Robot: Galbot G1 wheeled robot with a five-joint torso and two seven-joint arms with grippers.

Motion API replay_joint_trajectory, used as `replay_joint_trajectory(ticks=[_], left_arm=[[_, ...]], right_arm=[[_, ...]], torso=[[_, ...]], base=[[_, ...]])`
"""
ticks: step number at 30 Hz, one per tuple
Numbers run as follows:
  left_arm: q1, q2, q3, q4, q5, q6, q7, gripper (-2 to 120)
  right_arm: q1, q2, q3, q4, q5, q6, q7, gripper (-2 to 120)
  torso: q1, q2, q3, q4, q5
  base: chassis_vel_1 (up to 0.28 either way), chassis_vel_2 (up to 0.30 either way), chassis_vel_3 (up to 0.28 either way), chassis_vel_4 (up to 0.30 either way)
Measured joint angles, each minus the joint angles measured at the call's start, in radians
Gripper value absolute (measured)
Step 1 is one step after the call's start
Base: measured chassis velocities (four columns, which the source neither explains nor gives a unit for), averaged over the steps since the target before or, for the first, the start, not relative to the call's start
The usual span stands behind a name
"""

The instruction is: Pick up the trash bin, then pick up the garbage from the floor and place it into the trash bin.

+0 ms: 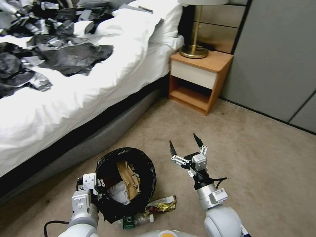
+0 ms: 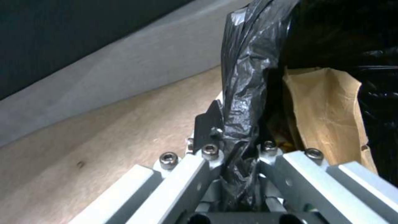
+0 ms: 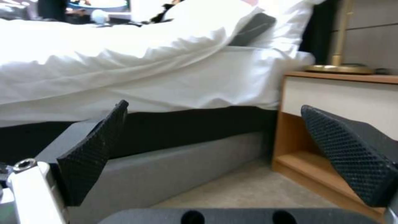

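My left gripper (image 1: 95, 191) is clamped on the rim of the trash bin (image 1: 126, 184), pinching the glossy black liner (image 2: 244, 93) between my fingers (image 2: 209, 124). The bin sits at my left, tilted toward me, with a brown paper bag (image 1: 128, 179) and white tissue (image 1: 120, 194) inside it. A gold snack wrapper (image 1: 163, 204) and a green-labelled bottle (image 1: 135, 221) lie on the carpet (image 1: 256, 164) just beside the bin's near side. My right gripper (image 1: 186, 144) hangs empty to the right of the bin, apart from it, its black fingers (image 3: 95, 152) spread wide and pointing toward the nightstand (image 1: 199, 80) and the bed (image 1: 65, 105)
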Motion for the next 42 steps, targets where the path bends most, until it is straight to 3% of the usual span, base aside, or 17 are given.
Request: replay_joint_trajectory(ticks=[24,42], left_arm=[[0.003,0.000,0.000,-0.001,0.007,-0.008,-0.003,0],[-0.005,-0.001,-0.001,0.006,0.008,-0.009,-0.003,0]], right_arm=[[0.001,-0.001,-0.005,-0.008,0.004,0.003,-0.008,100],[0.010,0.000,-0.003,-0.020,0.008,0.004,-0.009,100]], torso=[[0.000,0.000,0.000,0.0002,0.0001],[0.000,0.000,0.000,0.0000,0.0001]], base=[[0.113,0.112,0.119,0.113],[0.025,0.011,0.007,0.023]])
